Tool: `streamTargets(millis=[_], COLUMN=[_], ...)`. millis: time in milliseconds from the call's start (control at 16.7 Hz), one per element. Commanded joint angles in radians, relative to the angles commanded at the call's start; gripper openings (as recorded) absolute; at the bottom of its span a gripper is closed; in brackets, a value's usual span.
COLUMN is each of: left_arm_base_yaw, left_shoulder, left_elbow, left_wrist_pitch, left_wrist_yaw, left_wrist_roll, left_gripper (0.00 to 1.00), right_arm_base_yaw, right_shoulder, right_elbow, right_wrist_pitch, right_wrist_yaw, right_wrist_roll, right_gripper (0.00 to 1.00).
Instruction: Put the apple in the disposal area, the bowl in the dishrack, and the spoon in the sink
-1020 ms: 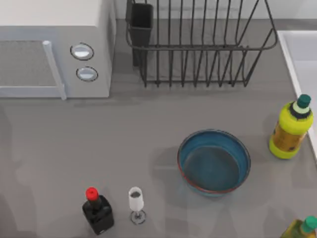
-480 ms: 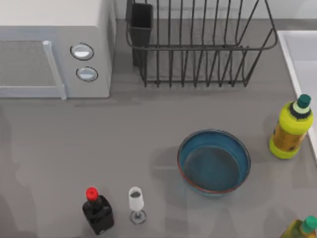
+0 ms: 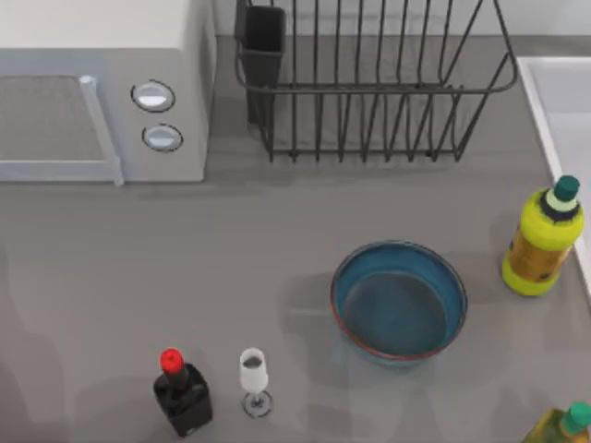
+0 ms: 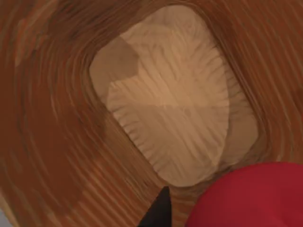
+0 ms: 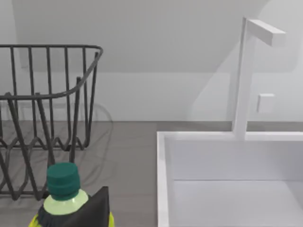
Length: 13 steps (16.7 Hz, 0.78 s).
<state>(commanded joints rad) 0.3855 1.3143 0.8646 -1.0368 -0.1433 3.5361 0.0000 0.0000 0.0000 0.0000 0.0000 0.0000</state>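
Left end effector (image 4: 161, 213) over a brown basket (image 4: 57, 142), apple (image 4: 251, 196) beside it; grip unclear. Bowl (image 3: 399, 303) on table (image 3: 231, 268), not yet racked.

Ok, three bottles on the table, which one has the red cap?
The black bottle near the front left, beside the wine glass. Both yellow bottles, one by the sink and one at the front right corner, have green caps.

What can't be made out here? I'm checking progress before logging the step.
- Spoon: no view lets me find it.
- Apple: left wrist view, cut off by the frame's edge, above a brown ribbed container; whether the left claw grips it cannot be told.
- Sink: top view, cut off at the right edge.
- Right claw: one dark tip showing, state unclear.
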Motion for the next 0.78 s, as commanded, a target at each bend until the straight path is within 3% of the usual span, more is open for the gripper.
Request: streamTargets(millis=[240, 780], left_arm_base_yaw=[0.001, 0.001], left_shoulder=[0.001, 0.001], left_elbow=[-0.005, -0.005], left_wrist_pitch=[0.005, 0.005], left_wrist_yaw=[0.0, 0.0], left_wrist_roll=[0.002, 0.002], left_gripper=[0.0, 0.68], right_arm_base_yaw=[0.0, 0.0], right_shoulder=[0.0, 0.0], right_elbow=[0.0, 0.0], right_wrist_pitch=[0.0, 0.0], right_wrist_yaw=[0.0, 0.0], right_wrist_roll=[0.0, 0.0], right_gripper=[1.0, 1.0])
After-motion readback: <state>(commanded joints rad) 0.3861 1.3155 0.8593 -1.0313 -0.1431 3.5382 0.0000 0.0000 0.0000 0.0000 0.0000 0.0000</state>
